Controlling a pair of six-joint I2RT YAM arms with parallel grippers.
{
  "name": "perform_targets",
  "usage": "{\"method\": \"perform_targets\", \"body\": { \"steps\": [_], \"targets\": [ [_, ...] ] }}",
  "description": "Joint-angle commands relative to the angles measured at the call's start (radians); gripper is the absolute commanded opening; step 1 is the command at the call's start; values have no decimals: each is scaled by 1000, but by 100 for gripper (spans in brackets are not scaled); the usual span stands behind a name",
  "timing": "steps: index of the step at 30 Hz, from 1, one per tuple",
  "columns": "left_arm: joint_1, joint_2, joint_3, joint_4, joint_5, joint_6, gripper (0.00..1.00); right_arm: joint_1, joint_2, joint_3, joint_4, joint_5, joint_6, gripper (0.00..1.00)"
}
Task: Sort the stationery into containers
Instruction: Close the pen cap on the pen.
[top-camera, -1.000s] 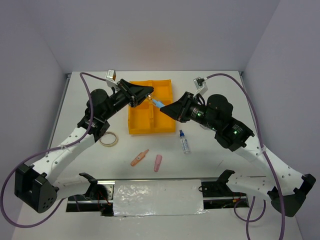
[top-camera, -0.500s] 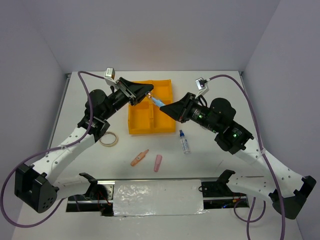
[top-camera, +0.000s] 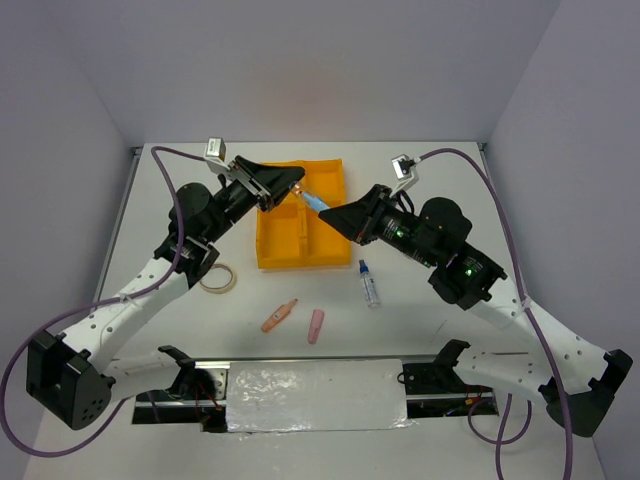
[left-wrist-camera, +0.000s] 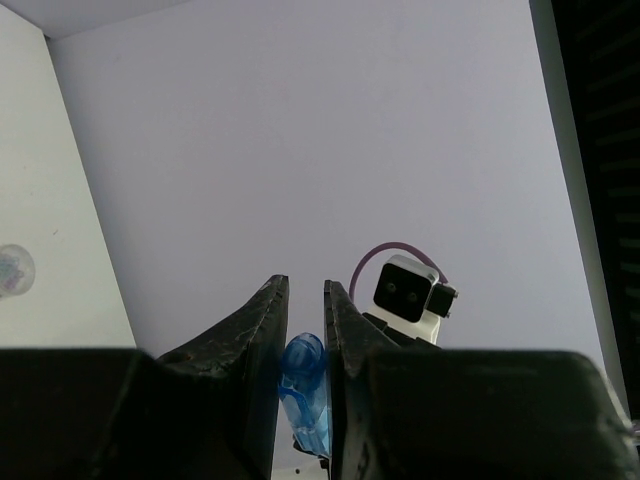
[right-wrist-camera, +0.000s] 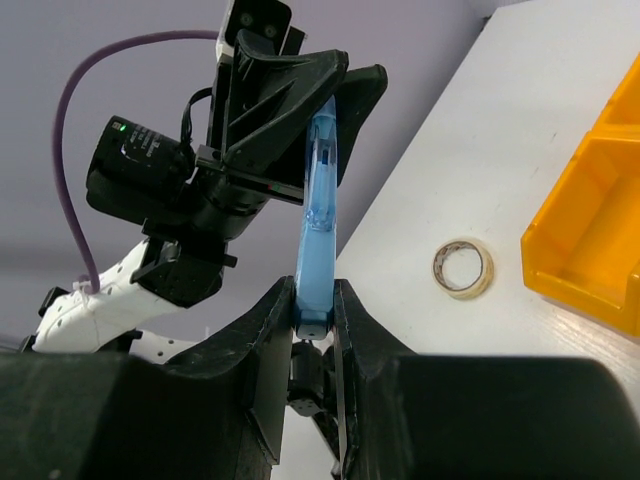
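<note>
The light-blue stick (top-camera: 312, 203) hangs in the air above the orange-yellow tray (top-camera: 280, 252), held at both ends. My left gripper (top-camera: 297, 186) is shut on its far end, which fills the gap between the fingers in the left wrist view (left-wrist-camera: 303, 365). My right gripper (top-camera: 327, 213) is shut on its near end (right-wrist-camera: 318, 200). The beige tape ring (top-camera: 218, 278) lies left of the tray. Two pink sticks (top-camera: 279, 316) (top-camera: 315, 325) and the blue-capped bottle (top-camera: 369, 284) lie in front of it. The clear-grey roll (left-wrist-camera: 12, 270) shows at the left edge of the left wrist view.
The tray's divided compartments (right-wrist-camera: 600, 225) and the tape ring (right-wrist-camera: 463, 268) show in the right wrist view on the white table. Grey walls close in the table at back and sides. A foil-covered bar (top-camera: 315, 395) runs between the arm bases.
Both grippers keep the light-blue stick between them above the tray. The left wrist has shifted slightly up and left, and the right gripper has risen a little.
</note>
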Motion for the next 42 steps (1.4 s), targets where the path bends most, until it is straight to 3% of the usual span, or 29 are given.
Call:
{"method": "perform_targets", "body": {
  "steps": [1,13,42],
  "targets": [
    [-17,4,-21,-13,1,23,0,15,-22,15,225,1,-36,0],
    [-43,13,-33,43,13,-5,0,17,-3,7,274,5,-57,0],
    [-88,-6,-2,-22,-18,62,0,15,66,91,240,11,-76,0]
  ]
}}
